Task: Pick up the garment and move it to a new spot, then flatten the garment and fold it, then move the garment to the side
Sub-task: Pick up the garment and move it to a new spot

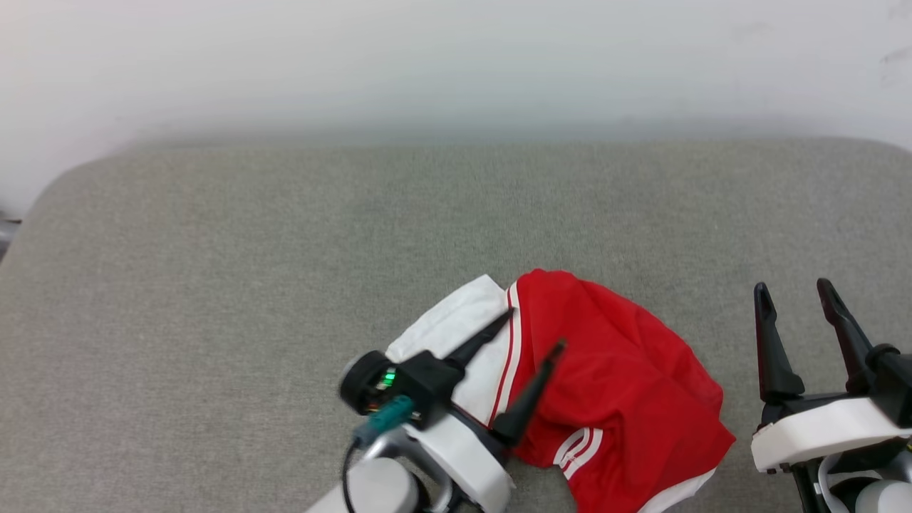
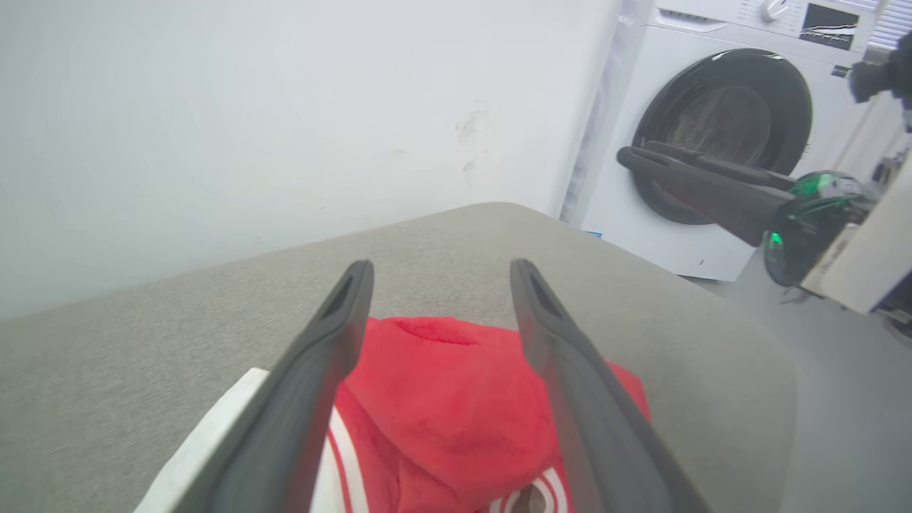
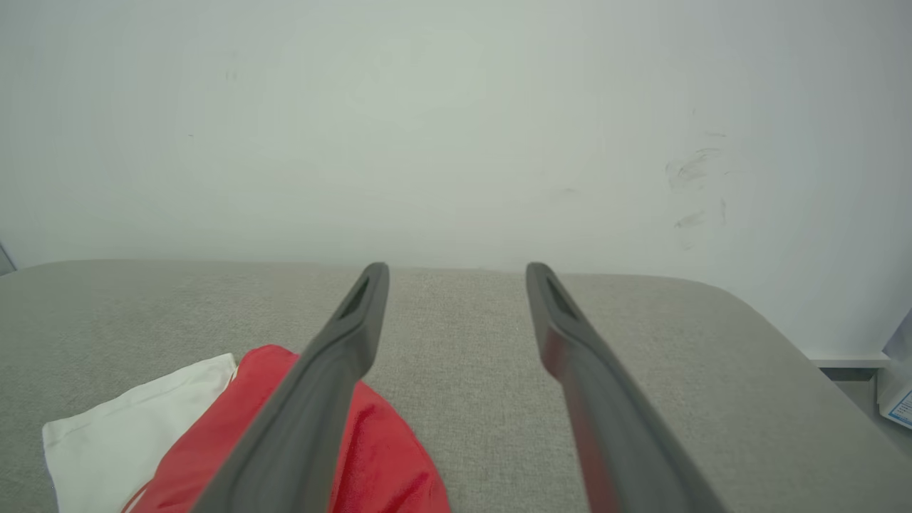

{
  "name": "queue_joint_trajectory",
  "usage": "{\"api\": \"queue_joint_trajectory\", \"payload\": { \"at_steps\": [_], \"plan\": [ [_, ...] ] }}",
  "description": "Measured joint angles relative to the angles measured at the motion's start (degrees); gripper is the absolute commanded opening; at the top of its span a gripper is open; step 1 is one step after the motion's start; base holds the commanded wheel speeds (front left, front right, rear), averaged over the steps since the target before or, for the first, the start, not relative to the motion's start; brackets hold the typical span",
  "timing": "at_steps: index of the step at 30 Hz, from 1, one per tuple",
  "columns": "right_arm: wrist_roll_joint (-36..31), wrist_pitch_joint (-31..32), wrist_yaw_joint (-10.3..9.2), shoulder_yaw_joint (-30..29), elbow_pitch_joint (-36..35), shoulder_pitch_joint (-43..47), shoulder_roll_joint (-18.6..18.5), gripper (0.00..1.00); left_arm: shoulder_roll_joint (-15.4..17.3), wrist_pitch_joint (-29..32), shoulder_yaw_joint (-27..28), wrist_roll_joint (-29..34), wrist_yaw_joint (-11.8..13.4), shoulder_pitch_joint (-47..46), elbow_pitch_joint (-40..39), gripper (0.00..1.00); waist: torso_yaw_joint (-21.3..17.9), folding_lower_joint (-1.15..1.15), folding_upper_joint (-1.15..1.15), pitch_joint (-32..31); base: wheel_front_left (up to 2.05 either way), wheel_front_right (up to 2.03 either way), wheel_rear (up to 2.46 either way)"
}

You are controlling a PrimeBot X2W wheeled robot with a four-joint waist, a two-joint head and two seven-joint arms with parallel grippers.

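The garment (image 1: pixel 613 385) is a crumpled heap, its lower edge cut off. Left gripper (image 1: pixel 534 329) sits over it, fingers apart, gripping nothing. Right gripper (image 1: pixel 793 286) is beside it, apart too. Can't see inside the washer (image 2: pixel 719 128).

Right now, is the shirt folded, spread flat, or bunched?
Bunched: the shirt lies in a rumpled heap on the grey surface, one white sleeve sticking out.

Laundry space: white front-loading washing machine (image 2: pixel 719 107) with dark round door and control panel stands on grey floor (image 2: pixel 848 399). Plain white wall (image 3: pixel 456 128), scuffed in places. Broad grey fabric-covered surface (image 1: pixel 285 249) with rounded corners sits against wall, with red-and-white garment (image 1: pixel 613 370) crumpled on it.
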Motion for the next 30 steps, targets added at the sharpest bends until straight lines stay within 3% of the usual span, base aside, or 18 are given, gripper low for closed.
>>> {"api": "queue_joint_trajectory", "payload": {
  "at_steps": [8,15,23,30],
  "plan": [
    [1.0,0.7,-0.01,0.1,-0.3,2.9,0.0,1.0,3.0,-1.2,8.8,-0.8,7.5,3.6,0.4,1.0,1.1,0.0,0.0,-4.3,0.0,0.0,0.0],
    [2.0,1.1,-0.01,-0.3,-0.9,5.5,0.0,1.0,6.6,-1.3,17.2,-0.9,11.7,8.2,-0.1,1.0,2.5,-0.01,0.0,-5.9,0.0,0.0,0.0],
    [2.9,1.1,-0.01,0.3,-0.8,7.4,0.0,1.0,9.0,-1.4,22.6,-0.2,12.5,12.9,-1.1,1.0,2.9,-0.01,0.0,-7.1,0.0,0.0,0.0],
    [3.2,1.1,0.0,0.7,-0.7,7.5,0.0,1.0,8.8,-1.4,23.1,0.7,11.7,14.2,-0.7,1.0,3.1,-0.01,0.0,-7.6,0.0,0.0,0.0]
  ]
}}
